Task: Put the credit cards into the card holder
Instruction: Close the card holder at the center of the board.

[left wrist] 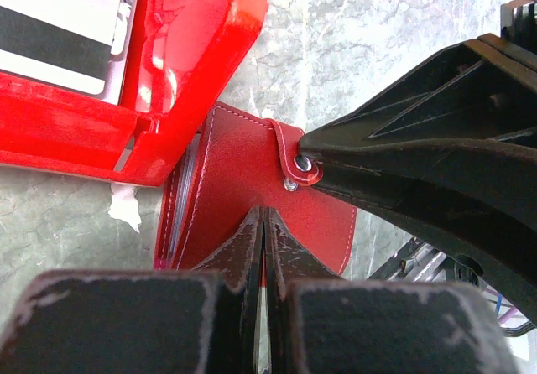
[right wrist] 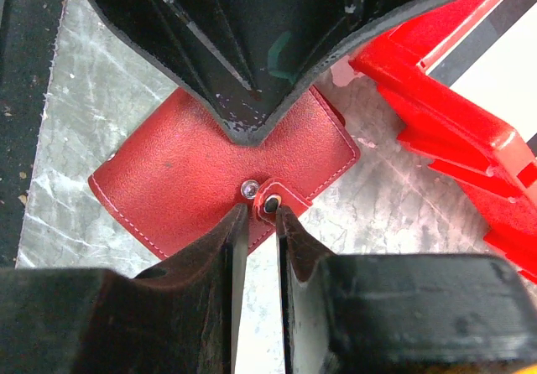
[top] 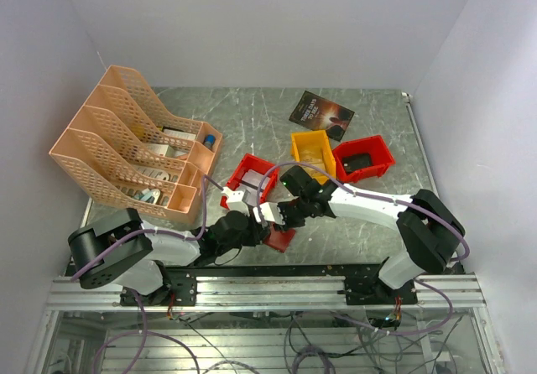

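Observation:
The dark-red card holder (right wrist: 168,189) lies closed and flat on the table, also seen in the left wrist view (left wrist: 243,173) and from above (top: 282,239). My left gripper (left wrist: 263,219) is shut, with its tips resting on the holder's cover. My right gripper (right wrist: 262,210) is slightly open around the holder's snap tab (right wrist: 277,198). The tab sits off its stud (right wrist: 247,189). A whitish credit card (left wrist: 59,22) with a black stripe lies in a red bin (left wrist: 193,64) just beyond the holder. The bin (top: 243,171) also shows from above.
A peach file rack (top: 126,143) stands at the left. A yellow bin (top: 312,149), a second red bin (top: 365,158) with something dark inside, and a dark booklet (top: 322,112) sit at the back. The card bin nearly touches the holder.

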Available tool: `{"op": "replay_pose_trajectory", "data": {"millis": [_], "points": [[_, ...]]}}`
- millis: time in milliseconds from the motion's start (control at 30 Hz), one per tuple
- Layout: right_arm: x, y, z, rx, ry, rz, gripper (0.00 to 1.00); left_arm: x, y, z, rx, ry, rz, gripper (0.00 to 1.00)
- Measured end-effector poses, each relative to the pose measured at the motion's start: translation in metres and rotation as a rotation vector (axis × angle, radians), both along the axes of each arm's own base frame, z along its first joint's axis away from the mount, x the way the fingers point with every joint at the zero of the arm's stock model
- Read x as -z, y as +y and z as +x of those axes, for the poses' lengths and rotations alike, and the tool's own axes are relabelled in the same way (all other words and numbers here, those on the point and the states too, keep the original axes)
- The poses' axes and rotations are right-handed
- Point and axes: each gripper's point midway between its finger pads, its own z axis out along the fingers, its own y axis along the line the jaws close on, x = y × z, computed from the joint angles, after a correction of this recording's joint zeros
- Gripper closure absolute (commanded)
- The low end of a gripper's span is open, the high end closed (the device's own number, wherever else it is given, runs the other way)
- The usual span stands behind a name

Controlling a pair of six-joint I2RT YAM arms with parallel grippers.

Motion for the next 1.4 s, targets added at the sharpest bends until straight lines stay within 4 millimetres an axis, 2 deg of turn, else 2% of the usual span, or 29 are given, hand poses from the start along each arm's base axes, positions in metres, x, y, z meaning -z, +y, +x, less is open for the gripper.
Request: {"op": "replay_pose_trajectory", "data": {"millis": [233, 567, 933, 1200, 1400], "points": [[-0.0010, 0.0018, 0.0014, 0.005, -0.003, 0.008, 0.81, 0.0000, -0.0001, 0.0000, 0.000, 0.000, 0.000, 0.93], [-0.0010, 0.0019, 0.0012, 0.012, 0.001, 0.008, 1.00, -0.0001, -0.0011, 0.0000, 0.002, 0.000, -0.004, 0.93], [-0.0006, 0.0007, 0.0001, -0.005, -0.002, 0.004, 1.00, 0.0000, -0.0013, 0.0000, 0.003, 0.000, -0.005, 0.93], [-0.0092, 0.0002, 0.0011, -0.035, -0.046, 0.014, 1.00, 0.0001, -0.0015, 0.0000, 0.001, 0.002, -0.007, 0.93], [-0.0008, -0.0023, -0.0062, -0.070, -0.075, -0.022, 1.00, 0.0004, -0.0026, 0.0004, -0.002, 0.005, -0.014, 0.93]]}}
